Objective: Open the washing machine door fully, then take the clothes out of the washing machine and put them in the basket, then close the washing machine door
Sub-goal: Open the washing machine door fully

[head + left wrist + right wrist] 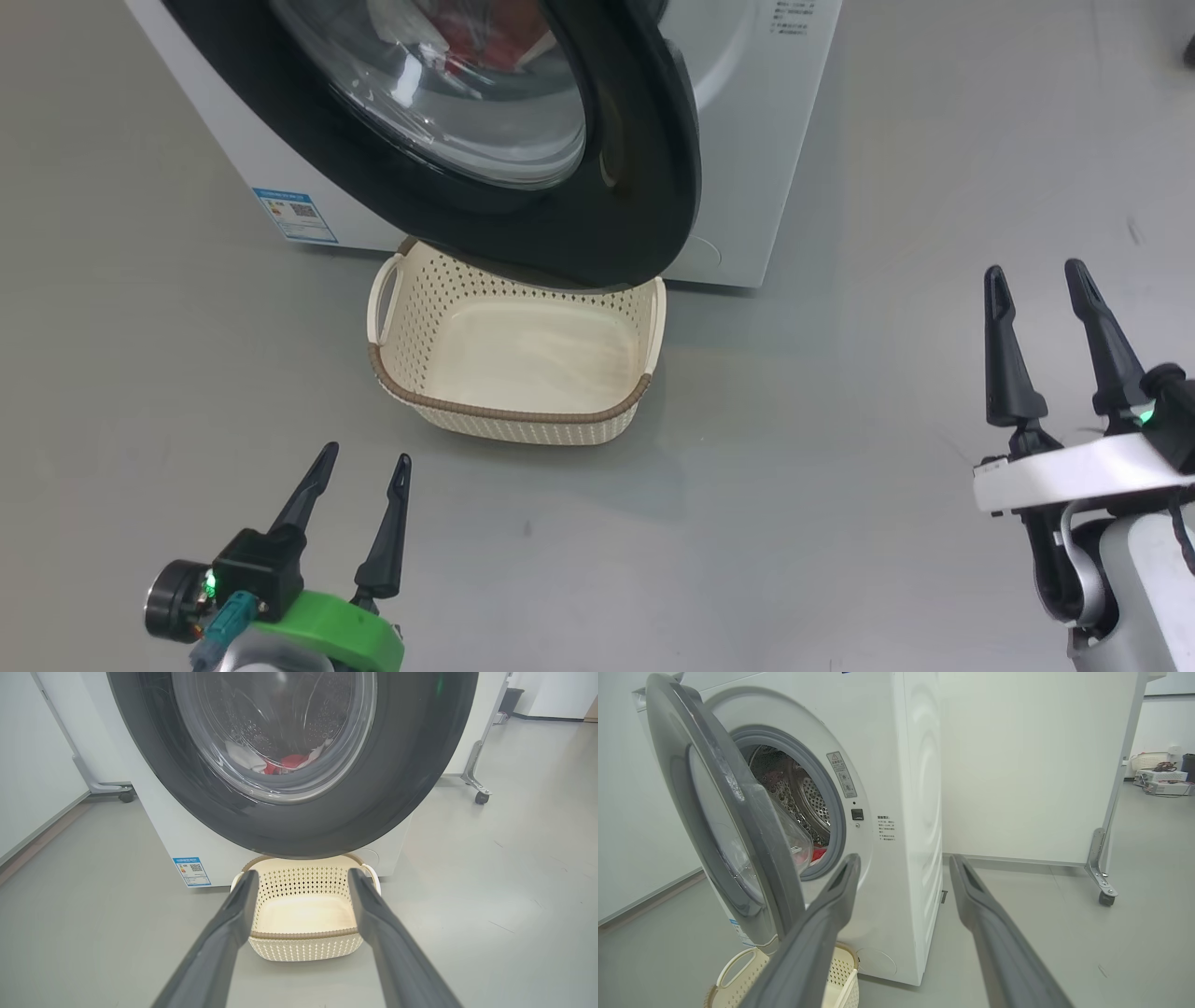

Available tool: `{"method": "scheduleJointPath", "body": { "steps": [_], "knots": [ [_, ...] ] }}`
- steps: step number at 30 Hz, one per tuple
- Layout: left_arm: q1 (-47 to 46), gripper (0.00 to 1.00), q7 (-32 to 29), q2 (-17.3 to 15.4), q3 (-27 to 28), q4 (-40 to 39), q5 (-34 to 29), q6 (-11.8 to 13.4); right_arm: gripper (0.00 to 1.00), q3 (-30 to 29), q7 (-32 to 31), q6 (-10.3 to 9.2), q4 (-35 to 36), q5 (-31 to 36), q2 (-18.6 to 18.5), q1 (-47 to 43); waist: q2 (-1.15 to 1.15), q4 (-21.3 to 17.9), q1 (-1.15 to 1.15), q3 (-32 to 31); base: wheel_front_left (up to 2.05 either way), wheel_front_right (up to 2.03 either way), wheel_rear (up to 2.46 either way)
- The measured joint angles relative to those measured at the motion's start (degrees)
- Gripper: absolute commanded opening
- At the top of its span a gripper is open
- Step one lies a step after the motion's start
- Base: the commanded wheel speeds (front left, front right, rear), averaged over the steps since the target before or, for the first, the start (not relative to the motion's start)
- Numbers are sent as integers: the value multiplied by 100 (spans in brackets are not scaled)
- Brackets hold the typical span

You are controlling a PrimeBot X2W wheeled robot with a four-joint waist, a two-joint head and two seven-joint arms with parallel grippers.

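Washing machine door (644,187), round, its glossy black rim framing bulging clear glass, stands partly open at upper centre, free edge to the right, top cut off. Under it sits the perforated cream basket (523,431), far rim hidden. Through the glass we glimpse red and white clothes (485,37). Our left gripper (366,455), lower left, and right gripper (1034,269), right edge, both gape empty.

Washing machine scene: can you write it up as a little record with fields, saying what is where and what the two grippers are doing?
Machine: big white front-loading washing machine
Door: large round black-rimmed glass door, partly open, over the basket's far end
Clothes: red and white fabric, inside the drum
Basket: cream perforated plastic basket with brown rim, empty, on the floor before the machine
Left gripper: open, empty
Right gripper: open, empty
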State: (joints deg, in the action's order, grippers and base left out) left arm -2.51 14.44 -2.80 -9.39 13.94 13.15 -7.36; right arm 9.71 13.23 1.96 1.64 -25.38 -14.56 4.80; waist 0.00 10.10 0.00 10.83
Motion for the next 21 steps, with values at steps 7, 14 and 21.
{"method": "scheduleJointPath", "body": {
  "steps": [7,14,21],
  "knots": [
    [-211,100,0,2,-148,-11,137,0,0,42,-327,148,-38,-177,1,689,0,179,0,319,0,0,0],
    [-437,100,0,8,-241,-22,211,0,0,-338,-913,147,-308,-1532,563,1305,0,370,0,620,0,0,0],
    [-611,100,0,13,-334,-13,301,0,0,-777,-1751,14,-564,-3237,1161,1980,0,565,0,883,0,0,0]
  ]
}}
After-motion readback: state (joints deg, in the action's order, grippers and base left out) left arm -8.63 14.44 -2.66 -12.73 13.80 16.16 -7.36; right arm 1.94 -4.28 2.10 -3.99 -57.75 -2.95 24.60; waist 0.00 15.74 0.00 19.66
